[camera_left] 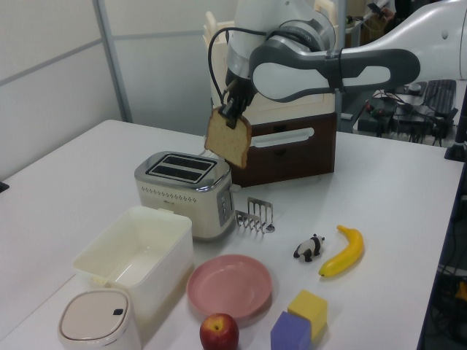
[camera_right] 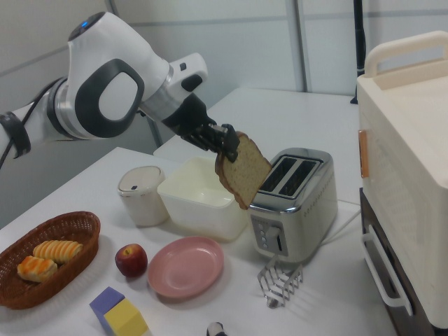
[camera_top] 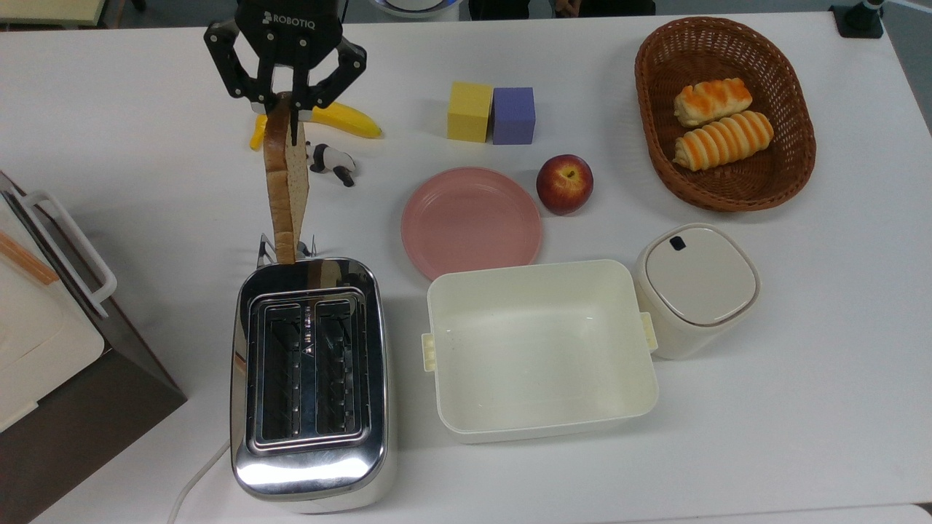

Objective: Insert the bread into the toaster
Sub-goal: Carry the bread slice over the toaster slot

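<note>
My gripper [camera_top: 286, 109] is shut on the top edge of the bread [camera_top: 285, 191], a speckled brown slice with a darker crust. The slice hangs tilted in the air, clear of the table. In the left view the bread [camera_left: 228, 138] hovers just above the end of the chrome toaster [camera_left: 186, 193] that faces the wire rack, with the gripper [camera_left: 233, 114] above it. The right view shows the bread [camera_right: 243, 171] slanted beside the toaster [camera_right: 294, 203], the gripper [camera_right: 228, 141] pinching its upper edge. Both dark slots of the toaster [camera_top: 309, 378] are empty.
A small wire toast rack [camera_left: 254, 214] stands by the toaster's end. A cream tub [camera_top: 539, 349] sits beside the toaster, with a lidded canister [camera_top: 695, 287], pink plate [camera_top: 472, 222], apple [camera_top: 564, 183], banana [camera_top: 349, 120], panda figure [camera_top: 331, 161] and roll basket [camera_top: 728, 195] around. A brown cabinet [camera_top: 87, 407] flanks the toaster.
</note>
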{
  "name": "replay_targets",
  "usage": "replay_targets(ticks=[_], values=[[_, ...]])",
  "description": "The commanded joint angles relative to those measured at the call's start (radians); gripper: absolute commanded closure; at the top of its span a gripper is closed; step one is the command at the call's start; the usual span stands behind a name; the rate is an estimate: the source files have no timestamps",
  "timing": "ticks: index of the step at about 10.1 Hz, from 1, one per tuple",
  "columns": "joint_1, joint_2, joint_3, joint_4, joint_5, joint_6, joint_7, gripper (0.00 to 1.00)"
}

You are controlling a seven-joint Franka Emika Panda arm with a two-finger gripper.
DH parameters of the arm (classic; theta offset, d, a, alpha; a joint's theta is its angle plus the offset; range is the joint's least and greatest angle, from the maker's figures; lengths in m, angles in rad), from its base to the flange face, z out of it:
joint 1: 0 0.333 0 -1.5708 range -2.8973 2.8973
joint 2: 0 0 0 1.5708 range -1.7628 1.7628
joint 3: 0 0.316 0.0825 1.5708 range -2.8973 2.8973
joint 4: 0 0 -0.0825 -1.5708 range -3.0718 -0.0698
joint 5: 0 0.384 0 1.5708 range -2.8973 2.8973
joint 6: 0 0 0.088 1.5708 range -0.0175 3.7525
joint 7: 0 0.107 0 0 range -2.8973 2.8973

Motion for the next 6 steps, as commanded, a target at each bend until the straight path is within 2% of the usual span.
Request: replay_targets(ticks=[1, 5, 6], values=[[0.006, 0.021, 0.006, 0.027, -0.001, 0.037, 0.017, 1.00], [0.006, 0.121, 0.024, 0.037, -0.016, 0.253, 0.016, 1.00], [0.006, 0.134, 0.030, 0.037, -0.036, 0.264, 0.016, 1.00]])
